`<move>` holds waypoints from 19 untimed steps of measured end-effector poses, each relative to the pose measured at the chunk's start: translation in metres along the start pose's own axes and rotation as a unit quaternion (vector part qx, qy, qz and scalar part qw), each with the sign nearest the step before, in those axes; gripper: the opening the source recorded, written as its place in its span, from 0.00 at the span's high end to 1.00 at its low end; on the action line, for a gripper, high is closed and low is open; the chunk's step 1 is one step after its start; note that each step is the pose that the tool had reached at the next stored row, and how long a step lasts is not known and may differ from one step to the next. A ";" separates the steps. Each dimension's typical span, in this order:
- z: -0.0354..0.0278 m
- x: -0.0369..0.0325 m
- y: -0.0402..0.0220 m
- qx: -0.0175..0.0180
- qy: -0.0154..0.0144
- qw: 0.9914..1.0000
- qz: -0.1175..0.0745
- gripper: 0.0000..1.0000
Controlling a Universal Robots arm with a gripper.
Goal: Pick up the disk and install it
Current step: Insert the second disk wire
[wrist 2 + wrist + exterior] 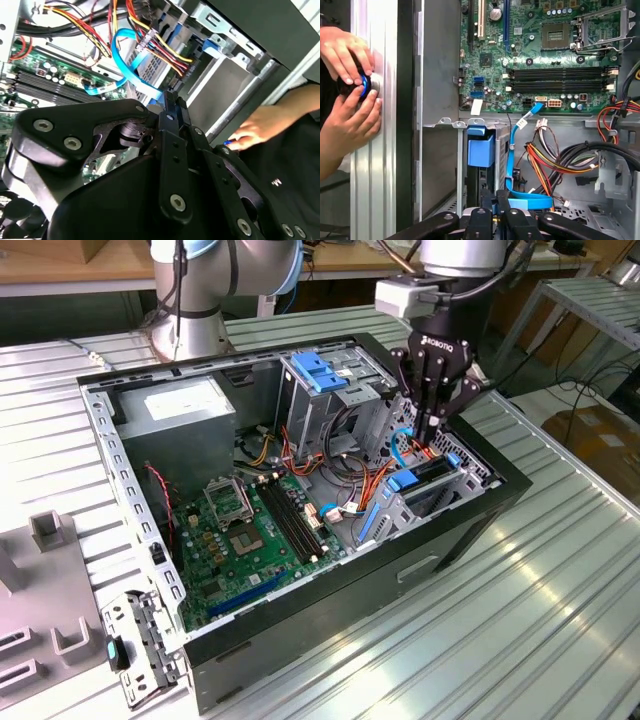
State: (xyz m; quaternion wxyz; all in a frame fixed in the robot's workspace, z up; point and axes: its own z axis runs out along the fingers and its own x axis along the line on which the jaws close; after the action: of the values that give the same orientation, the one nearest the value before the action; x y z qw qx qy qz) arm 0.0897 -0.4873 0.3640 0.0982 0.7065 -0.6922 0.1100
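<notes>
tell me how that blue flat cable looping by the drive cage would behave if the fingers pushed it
The blue flat cable would likely flex aside rather than resist: it hangs in a loose curve in both wrist views. Being a thin ribbon, it probably weighs little. It appears to run down beside the gripper, so a hard push might strain its connector, though I cannot see that end clearly.

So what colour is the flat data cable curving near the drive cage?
Light blue; the flat data cable shows best in the second wrist view.

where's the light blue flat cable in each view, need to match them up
Exterior view: the blue cable curves beside the gripper.
Second wrist view: it loops beside the red and yellow wires.
First wrist view: it runs alongside the blue bracket.
Shared landmark: the black memory slots.
</notes>
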 end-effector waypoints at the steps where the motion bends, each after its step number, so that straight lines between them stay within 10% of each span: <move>1: 0.0005 0.0011 0.0000 0.000 -0.006 1.000 0.000 0.84; 8: 0.0039 0.0086 0.0002 0.001 -0.056 0.998 0.002 0.84; 12: 0.0049 0.0115 0.0003 0.001 -0.095 0.996 0.003 0.84; 14: 0.0061 0.0149 0.0004 0.002 -0.123 0.992 0.004 0.84; 19: 0.0114 0.0305 0.0008 0.002 -0.126 0.992 0.004 0.84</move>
State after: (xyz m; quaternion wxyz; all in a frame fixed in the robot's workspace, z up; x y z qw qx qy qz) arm 0.0897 -0.5198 0.3620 0.0086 0.7121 -0.7016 0.0216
